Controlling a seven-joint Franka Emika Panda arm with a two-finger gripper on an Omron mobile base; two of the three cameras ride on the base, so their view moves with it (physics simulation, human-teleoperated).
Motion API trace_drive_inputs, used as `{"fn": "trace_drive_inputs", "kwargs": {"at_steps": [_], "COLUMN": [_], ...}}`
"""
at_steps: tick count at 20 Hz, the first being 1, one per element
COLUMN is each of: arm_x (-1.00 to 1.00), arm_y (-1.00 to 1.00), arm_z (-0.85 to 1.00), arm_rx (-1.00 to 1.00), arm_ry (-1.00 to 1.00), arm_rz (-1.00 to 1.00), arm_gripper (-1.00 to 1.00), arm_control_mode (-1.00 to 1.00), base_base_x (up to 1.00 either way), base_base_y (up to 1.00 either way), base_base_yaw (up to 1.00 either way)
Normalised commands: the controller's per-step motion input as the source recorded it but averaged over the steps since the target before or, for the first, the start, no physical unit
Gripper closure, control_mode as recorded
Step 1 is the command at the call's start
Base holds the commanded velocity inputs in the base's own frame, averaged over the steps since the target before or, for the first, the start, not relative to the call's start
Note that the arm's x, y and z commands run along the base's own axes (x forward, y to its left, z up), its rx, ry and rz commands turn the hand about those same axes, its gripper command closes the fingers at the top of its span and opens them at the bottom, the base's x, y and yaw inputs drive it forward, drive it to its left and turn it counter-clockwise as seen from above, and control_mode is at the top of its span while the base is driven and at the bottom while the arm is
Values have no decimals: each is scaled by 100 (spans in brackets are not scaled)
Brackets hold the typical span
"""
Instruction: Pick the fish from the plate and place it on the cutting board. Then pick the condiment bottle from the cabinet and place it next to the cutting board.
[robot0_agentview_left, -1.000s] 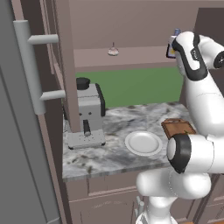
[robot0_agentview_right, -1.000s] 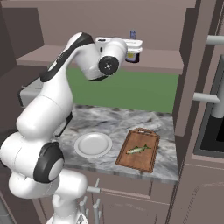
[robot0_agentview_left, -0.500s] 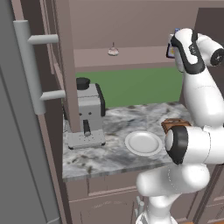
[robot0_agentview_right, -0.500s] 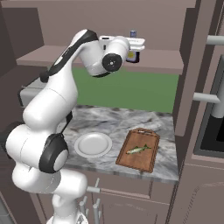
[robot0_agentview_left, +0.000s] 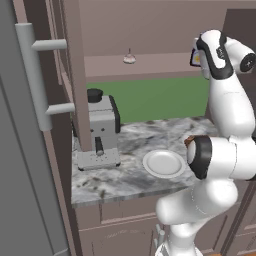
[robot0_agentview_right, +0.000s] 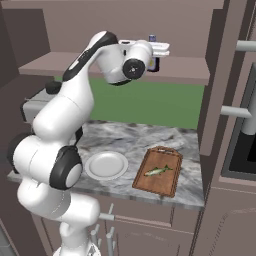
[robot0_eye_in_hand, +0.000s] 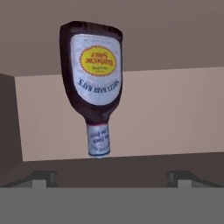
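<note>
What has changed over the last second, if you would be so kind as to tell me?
The arm has swung its gripper closer to the condiment bottle on the cabinet shelf, jaws open, nothing taken yet. The fish stays on the cutting board; the plate is unmoved.

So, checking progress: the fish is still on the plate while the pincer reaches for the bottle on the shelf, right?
Not quite. The right base view shows the fish lying on the cutting board; the plate is bare. The open pincer does face the condiment bottle on the shelf.

Even soft rendered light, faint shadows, no glare, slightly blurry.
</note>
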Motion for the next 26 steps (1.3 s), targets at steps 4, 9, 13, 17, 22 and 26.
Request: {"fn": "trace_drive_inputs", "kwargs": {"at_steps": [4,9,13,17,22,26], "arm_x": [8,13,17,17,17,21], "arm_y": [0,0,0,0,-1,-4], "arm_z": [0,0,0,-1,-7,-4], "arm_rx": [0,0,0,0,0,0], "arm_ry": [0,0,0,1,2,3], "arm_rz": [0,0,0,-1,-1,-1], "arm_gripper": [-100,-100,-100,-100,-100,-100], "arm_control_mode": [-100,-100,-100,-100,-100,-100], "base_base_x": [0,0,0,0,0,0], "base_base_y": [0,0,0,0,0,0], "base_base_yaw": [0,0,0,0,0,0]}}
